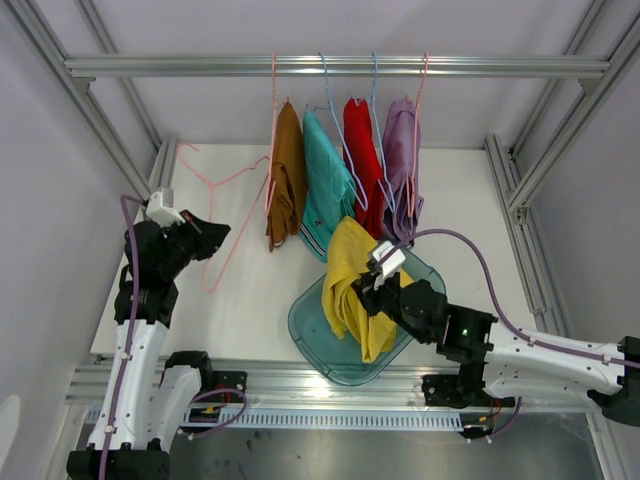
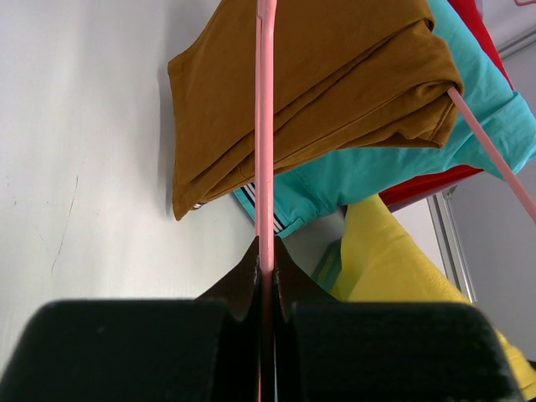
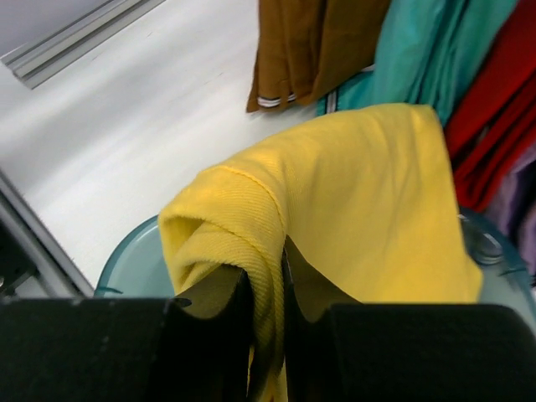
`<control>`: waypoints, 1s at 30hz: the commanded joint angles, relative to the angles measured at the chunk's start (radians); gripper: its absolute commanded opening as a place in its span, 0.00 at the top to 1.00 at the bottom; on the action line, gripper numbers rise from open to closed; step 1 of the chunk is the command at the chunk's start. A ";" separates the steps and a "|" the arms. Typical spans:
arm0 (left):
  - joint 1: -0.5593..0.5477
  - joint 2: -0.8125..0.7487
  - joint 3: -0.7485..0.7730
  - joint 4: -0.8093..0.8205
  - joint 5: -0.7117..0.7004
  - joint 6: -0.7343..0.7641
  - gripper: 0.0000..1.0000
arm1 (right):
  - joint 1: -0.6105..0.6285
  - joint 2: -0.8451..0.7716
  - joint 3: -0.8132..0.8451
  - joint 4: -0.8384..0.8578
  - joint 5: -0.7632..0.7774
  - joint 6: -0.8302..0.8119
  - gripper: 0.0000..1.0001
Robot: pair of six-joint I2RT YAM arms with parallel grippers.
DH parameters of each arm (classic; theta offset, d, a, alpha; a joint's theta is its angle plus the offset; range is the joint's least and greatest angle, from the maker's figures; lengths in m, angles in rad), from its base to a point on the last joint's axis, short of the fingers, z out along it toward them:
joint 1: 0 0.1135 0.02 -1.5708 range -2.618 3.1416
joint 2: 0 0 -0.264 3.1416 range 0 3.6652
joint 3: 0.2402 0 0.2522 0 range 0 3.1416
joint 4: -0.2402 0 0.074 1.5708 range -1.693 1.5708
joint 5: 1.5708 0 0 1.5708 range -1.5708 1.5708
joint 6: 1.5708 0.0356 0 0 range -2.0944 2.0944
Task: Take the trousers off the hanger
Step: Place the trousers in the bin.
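Note:
My left gripper [image 1: 212, 232] is shut on the wire of an empty pink hanger [image 1: 206, 288] at the table's left; the left wrist view shows the wire [image 2: 265, 126] clamped between the fingers of that gripper [image 2: 266, 260]. My right gripper [image 1: 372, 283] is shut on the yellow trousers [image 1: 350, 280] and holds them over a teal basin [image 1: 300, 325]. The right wrist view shows a fold of the yellow trousers [image 3: 352, 193] pinched in that gripper [image 3: 266, 268]. The brown [image 1: 288, 180], teal [image 1: 326, 190], red [image 1: 362, 150] and lilac trousers [image 1: 402, 165] hang on hangers.
The hangers hook on a metal rail [image 1: 150, 66] across the back. Aluminium frame posts [image 1: 520, 190] stand at both sides of the white table. The basin [image 3: 126, 260] sits at the front centre, close under the hanging garments.

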 commanded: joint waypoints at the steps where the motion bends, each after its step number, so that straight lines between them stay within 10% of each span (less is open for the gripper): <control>1: 0.011 -0.006 0.016 0.044 0.022 0.015 1.00 | 0.042 0.021 -0.022 0.101 0.010 0.070 1.00; 6: 0.011 -0.006 0.016 0.046 0.026 0.013 1.00 | 0.062 0.015 -0.066 0.101 -0.017 0.114 0.96; 7: 0.011 -0.005 0.016 0.044 0.026 0.012 0.99 | 0.063 0.015 -0.071 0.090 -0.033 0.121 0.68; 12: 0.011 -0.005 0.016 0.046 0.031 0.012 1.00 | 0.073 -0.014 -0.082 0.069 -0.090 0.162 0.01; 21: 0.010 -0.003 0.015 0.049 0.037 0.012 0.99 | 0.073 -0.161 -0.050 0.027 -0.081 0.170 0.01; 30: 0.008 -0.003 0.013 0.049 0.045 0.012 1.00 | 0.001 0.018 -0.047 -0.065 0.053 0.220 0.00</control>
